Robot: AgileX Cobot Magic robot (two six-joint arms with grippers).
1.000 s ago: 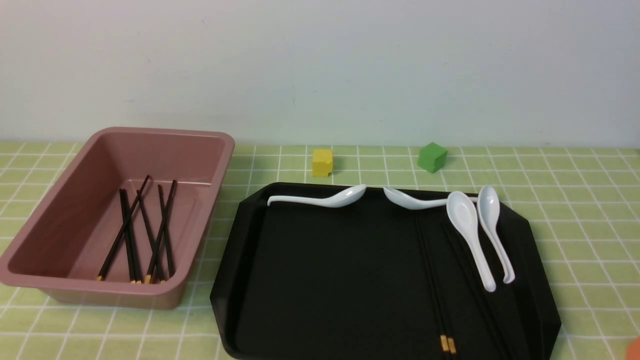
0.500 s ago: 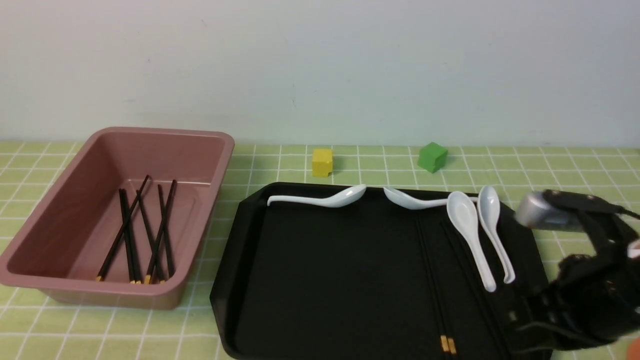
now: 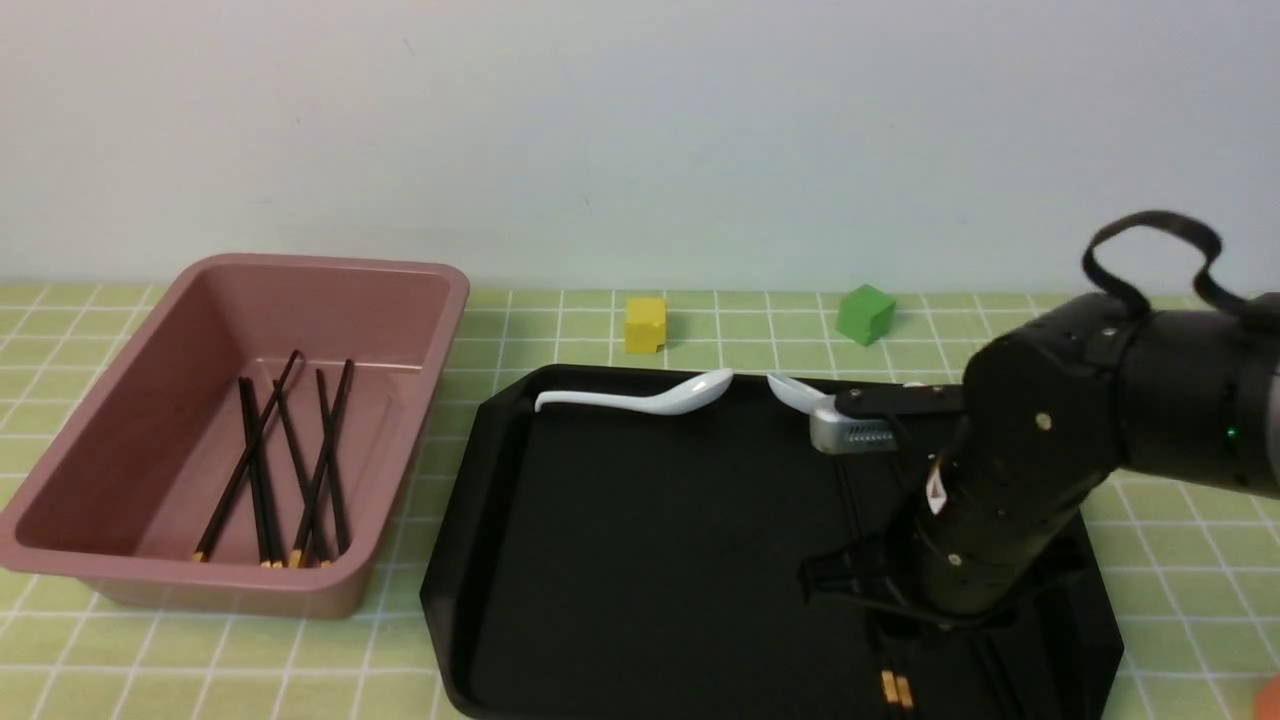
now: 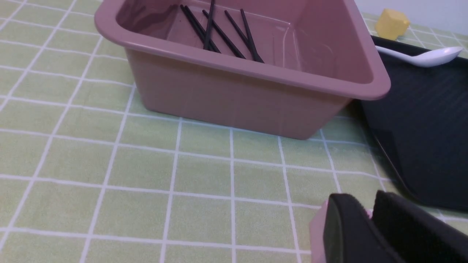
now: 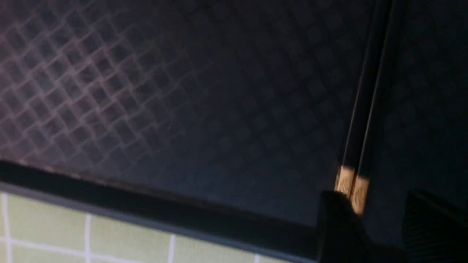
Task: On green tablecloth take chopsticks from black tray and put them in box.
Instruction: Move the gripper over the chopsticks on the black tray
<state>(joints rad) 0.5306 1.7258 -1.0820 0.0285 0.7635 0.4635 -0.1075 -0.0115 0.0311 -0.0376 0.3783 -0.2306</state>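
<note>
The green tablecloth (image 3: 700, 320) covers the table. The black tray (image 3: 650, 540) lies right of centre. A pair of black chopsticks with gold ends (image 3: 893, 688) lies on its right part, also in the right wrist view (image 5: 360, 128). My right arm (image 3: 1010, 480) hangs over them. My right gripper (image 5: 384, 223) is open and low over the tray, one fingertip (image 5: 340, 226) beside the gold ends. The pink box (image 3: 90, 560) at the left holds several chopsticks (image 3: 290, 460). My left gripper (image 4: 371, 215) is partly open and empty above the cloth near the box (image 4: 256, 98).
A white spoon (image 3: 640, 400) lies along the tray's far rim and another (image 3: 795, 392) shows partly beside the right arm. A yellow cube (image 3: 645, 324) and a green cube (image 3: 864, 314) stand behind the tray. A wall closes the back.
My right arm came in from the right and moved left and down over the tray's right part; it now hides two spoons. Box, chopsticks and cubes have not moved.
</note>
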